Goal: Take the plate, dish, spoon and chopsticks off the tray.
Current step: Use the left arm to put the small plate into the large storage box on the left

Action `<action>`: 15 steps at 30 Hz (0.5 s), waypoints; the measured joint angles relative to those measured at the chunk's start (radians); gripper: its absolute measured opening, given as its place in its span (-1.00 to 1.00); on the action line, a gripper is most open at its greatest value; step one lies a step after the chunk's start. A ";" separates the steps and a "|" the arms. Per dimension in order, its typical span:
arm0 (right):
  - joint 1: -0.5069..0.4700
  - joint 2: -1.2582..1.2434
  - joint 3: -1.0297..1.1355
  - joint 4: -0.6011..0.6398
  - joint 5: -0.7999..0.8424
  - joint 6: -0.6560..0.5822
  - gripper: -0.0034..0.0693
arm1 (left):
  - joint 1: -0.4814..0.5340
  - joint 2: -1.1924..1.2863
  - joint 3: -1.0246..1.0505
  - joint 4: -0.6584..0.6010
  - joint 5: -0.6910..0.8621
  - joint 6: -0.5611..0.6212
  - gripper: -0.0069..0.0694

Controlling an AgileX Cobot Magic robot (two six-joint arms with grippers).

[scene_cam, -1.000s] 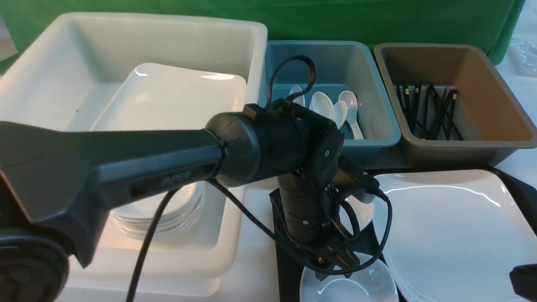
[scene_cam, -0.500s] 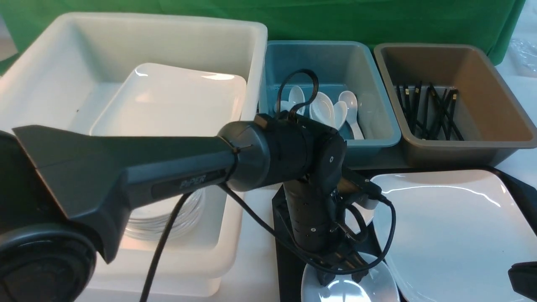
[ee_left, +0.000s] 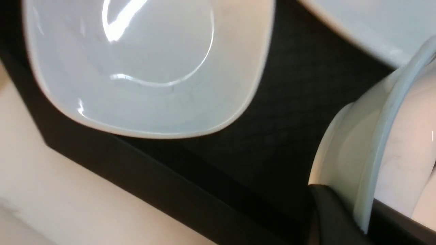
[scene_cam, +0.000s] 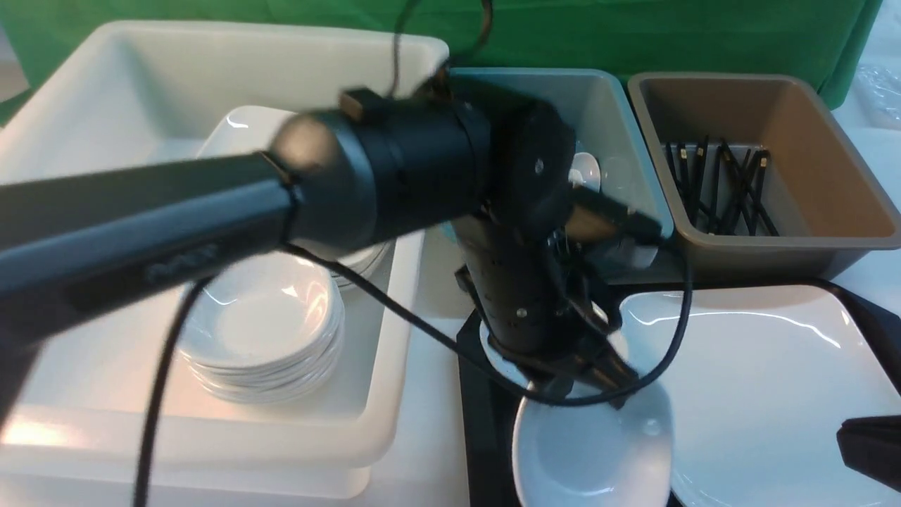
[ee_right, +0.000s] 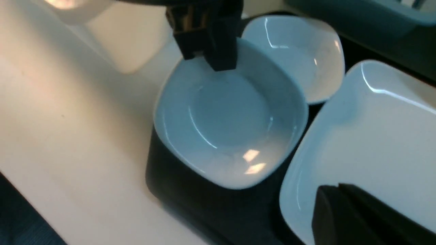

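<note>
White tub (scene_cam: 63, 436) stood at the left. Beside it, the left gripper (scene_cam: 584, 384) pinched the rim of the dish (scene_cam: 591, 451), which was tilted over the tray's (scene_cam: 482, 422) left side. Further right, the plate (scene_cam: 760, 394) lay on the tray, with the right gripper (scene_cam: 848, 433) above it, jaws closed.

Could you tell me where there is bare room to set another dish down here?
Bare: the white tub's floor left of the stacked bowls; the brown bin's right half. Crowded: the tray, filled by plate and dishes.
</note>
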 joint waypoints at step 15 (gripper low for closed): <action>0.000 0.198 -0.292 0.087 0.029 -0.177 -0.84 | 0.424 -0.223 -0.113 -0.229 0.106 0.034 -0.74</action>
